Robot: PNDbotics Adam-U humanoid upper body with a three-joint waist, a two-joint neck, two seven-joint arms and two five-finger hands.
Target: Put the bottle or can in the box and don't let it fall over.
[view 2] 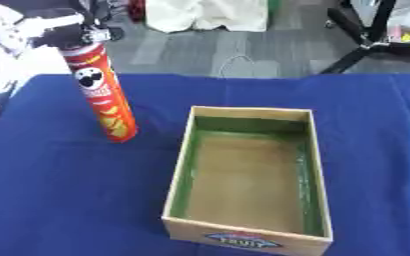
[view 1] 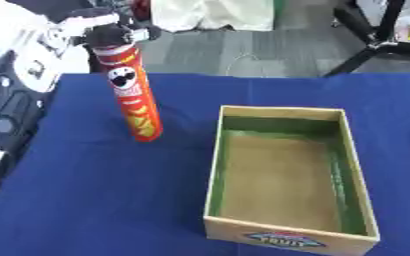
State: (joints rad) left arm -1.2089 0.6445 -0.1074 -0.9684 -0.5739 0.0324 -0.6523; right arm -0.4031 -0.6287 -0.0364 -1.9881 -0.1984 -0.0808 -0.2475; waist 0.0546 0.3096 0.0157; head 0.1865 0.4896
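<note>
We see the blue-covered counter [view 1: 95,200] carrying an open cardboard box [view 1: 283,235]. Left of the box, apart from it, a tall red can [view 1: 135,97] stands slightly tilted on the cloth. Our left robot hand [view 1: 112,31] is grasping its top.

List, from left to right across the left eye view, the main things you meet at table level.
Left hand gripping the top of the red can → red can standing on the blue table → open cardboard box.
</note>
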